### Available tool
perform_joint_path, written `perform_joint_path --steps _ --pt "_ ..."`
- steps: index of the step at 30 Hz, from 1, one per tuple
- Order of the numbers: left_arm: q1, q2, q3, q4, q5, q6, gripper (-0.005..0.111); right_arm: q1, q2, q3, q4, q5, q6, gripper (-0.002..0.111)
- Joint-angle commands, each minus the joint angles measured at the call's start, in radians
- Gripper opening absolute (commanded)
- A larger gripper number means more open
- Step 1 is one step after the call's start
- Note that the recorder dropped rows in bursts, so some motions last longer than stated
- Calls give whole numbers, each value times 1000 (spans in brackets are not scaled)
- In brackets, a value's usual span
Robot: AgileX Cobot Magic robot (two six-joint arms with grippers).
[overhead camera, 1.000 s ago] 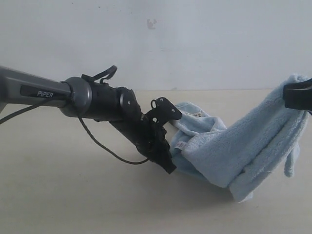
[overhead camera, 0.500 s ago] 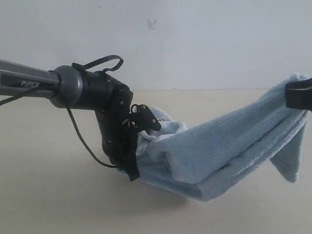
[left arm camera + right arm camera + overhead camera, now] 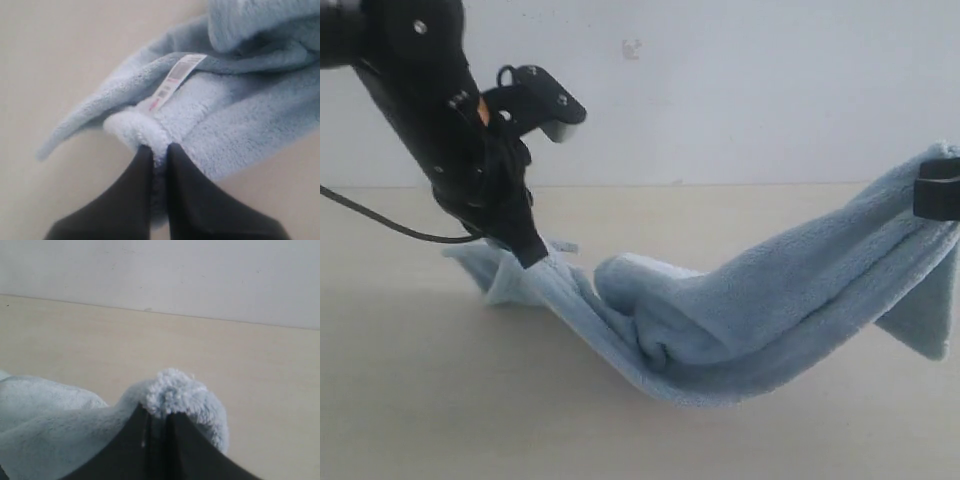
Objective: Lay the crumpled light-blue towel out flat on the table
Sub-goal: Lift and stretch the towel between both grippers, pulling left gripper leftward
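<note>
Here, the left gripper (image 3: 157,150) is clenched on a bunched edge of the towel (image 3: 740,300). Its two dark fingers (image 3: 125,200) pinch a thick roll of pale blue pile between their tips. Just beyond those tips a white label (image 3: 175,80) lies on the cloth, running away from the fingers. To one side of them a loose corner tapers off toward the table (image 3: 420,400).

The right gripper (image 3: 159,415) is likewise closed on the towel, with a rounded tuft of pile bulging out just past its fingertips and more cloth falling away beside them.

In the exterior view the towel hangs between the two grips as a sagging sling. I cannot tell whether the end under the left fingers touches the table. The end in the right fingers is held clearly higher. Between the fingers of the two arms the cloth dips, and its lowest fold rests on the table. A soft rolled lump lies in that dip, nearer the left fingers. Below the right fingers a triangular flap hangs free.
</note>
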Motion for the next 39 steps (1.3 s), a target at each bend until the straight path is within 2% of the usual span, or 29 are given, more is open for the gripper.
perform_joint_path --steps 1,12,19,22,26,28,31,33,35,37,39 --pt "3 -182 44 -6 77 -41 4 2 -1 0 -13 -23 11 4" --pt "3 -640 100 43 210 -138 4 0 -13 0 -16 44 31 4" --pt "3 -865 100 67 210 -177 4 2 -190 -3 -26 55 31 4" --pt "3 -954 100 68 210 -186 4 2 -306 -3 -55 156 51 4" --pt "3 -1009 101 68 210 -195 4 2 -439 -20 -297 262 275 4" --pt "3 -1012 101 68 210 -198 4 2 -479 -95 -461 339 409 4" --pt "3 -1012 113 68 210 -198 4 2 -461 -229 -598 503 490 4" --pt "3 -1007 173 90 210 -198 4 2 -405 -274 -706 539 566 4" --pt "3 -985 262 186 210 -249 4 2 -320 -276 -795 548 627 4" --pt "3 -966 340 272 210 -325 4 2 -226 -276 -803 565 634 4" --pt "3 -961 423 258 198 -352 4 2 -156 -276 -796 560 634 4"
